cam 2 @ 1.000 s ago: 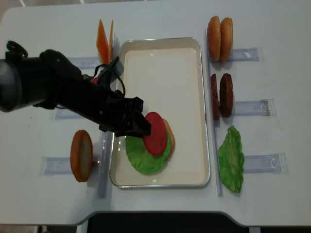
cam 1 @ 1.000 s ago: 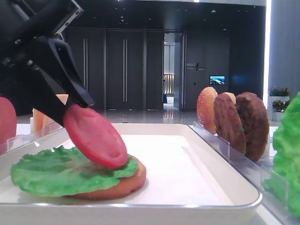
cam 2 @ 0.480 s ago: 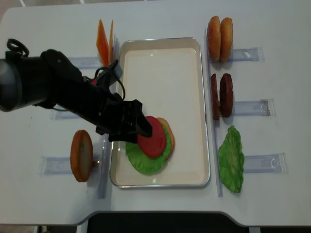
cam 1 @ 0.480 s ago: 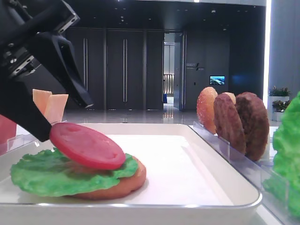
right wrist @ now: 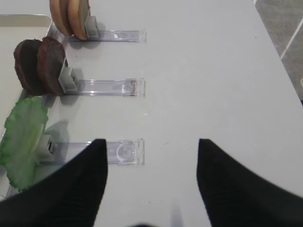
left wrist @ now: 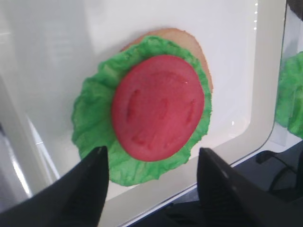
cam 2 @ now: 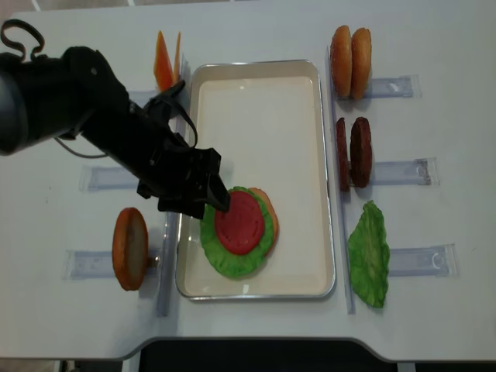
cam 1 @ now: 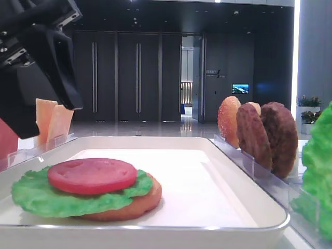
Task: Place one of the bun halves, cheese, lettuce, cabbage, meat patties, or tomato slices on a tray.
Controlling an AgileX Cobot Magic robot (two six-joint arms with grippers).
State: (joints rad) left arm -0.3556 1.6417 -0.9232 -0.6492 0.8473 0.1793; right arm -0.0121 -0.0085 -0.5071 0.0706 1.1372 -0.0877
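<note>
The tomato slice [cam 2: 241,222] now lies flat on the lettuce [cam 2: 225,260] in the tray [cam 2: 256,74], no longer tilted; the left gripper [cam 2: 203,194] has moved aside, jaws apart and empty. Right gripper [right wrist: 151,156] also spread. Risk: retreating left jaws could snag lettuce.

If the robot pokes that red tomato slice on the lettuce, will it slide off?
The tomato slice looks smooth, so it might slip a little. It lies flat on the ruffled lettuce, which probably holds it. It keeps a neat disc shape, so it is likely stiff, not floppy.
</note>
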